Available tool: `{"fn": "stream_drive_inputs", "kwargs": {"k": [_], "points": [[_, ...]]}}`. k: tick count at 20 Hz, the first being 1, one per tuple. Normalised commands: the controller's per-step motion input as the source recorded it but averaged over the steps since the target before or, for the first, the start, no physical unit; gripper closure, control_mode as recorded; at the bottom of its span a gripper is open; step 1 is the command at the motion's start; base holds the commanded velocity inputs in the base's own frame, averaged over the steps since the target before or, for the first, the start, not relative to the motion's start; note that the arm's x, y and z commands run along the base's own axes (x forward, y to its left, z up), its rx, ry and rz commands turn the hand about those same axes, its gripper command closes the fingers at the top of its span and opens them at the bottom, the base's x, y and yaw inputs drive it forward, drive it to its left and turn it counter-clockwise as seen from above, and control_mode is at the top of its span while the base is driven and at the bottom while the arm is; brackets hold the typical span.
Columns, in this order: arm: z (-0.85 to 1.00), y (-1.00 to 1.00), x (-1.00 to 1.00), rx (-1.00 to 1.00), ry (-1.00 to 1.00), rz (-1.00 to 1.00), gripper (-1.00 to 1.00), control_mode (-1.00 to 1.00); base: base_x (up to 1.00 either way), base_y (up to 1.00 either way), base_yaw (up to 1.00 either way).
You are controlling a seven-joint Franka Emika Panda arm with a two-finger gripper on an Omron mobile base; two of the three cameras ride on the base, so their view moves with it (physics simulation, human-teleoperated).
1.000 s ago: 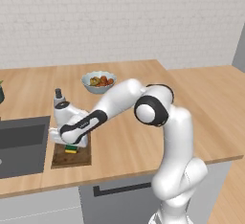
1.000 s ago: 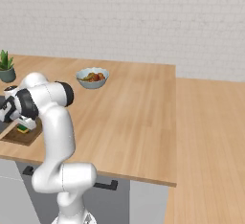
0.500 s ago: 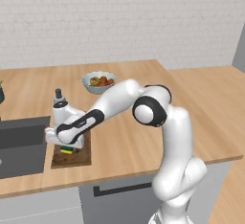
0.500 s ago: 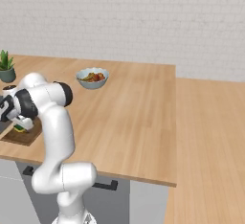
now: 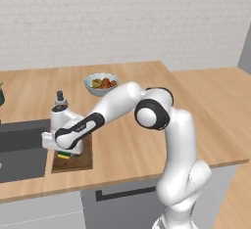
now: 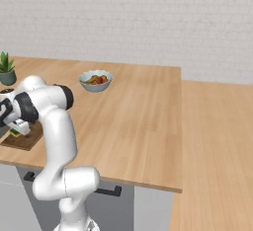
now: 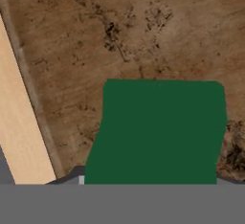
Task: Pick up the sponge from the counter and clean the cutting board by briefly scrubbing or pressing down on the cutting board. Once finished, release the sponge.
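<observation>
While hovering low over the cutting board (image 5: pixel 81 160), tool (image 5: pixel 64 148) shifted slightly sinkward since a second ago. Sponge (image 5: pixel 62 155) flat on board beneath. Fingers pinching the sponge; scrub judged near done, release pending.

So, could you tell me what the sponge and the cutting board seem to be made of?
The sponge: probably foam with a matte dark green scouring top; a yellow layer shows beneath in the left base view. The cutting board: apparently wood, dull dark brown, with speckles and grain-like streaks.

Sponge (image 7: pixel 160 132): dark green top, yellow layer beneath. Cutting board (image 7: pixel 119 31): dark brown, speckled, under it. Counter (image 5: pixel 206 101): light-brown wood grain around the board. Arm (image 5: pixel 122 103): white, dark joints.
</observation>
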Motion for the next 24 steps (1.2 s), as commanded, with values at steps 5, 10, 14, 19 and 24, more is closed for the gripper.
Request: {"fn": "stream_drive_inputs", "kwargs": {"k": [5, 10, 14, 19, 24], "points": [[-0.27, 0.53, -0.98, 0.00, 0.05, 0.00, 1.00, -1.00, 0.00, 0.00, 0.00], [-0.53, 0.14, -0.97, 0.00, 0.03, 0.00, 1.00, -1.00, 0.00, 0.00, 0.00], [-0.82, 0.02, -0.89, -0.01, 0.01, 0.02, 1.00, -1.00, 0.00, 0.00, 0.00], [-0.93, 0.00, -0.11, -0.05, -0.07, 0.01, 1.00, -1.00, 0.00, 0.00, 0.00], [-0.33, -0.24, 0.11, 0.00, -0.26, 0.00, 1.00, -1.00, 0.00, 0.00, 0.00]]}}
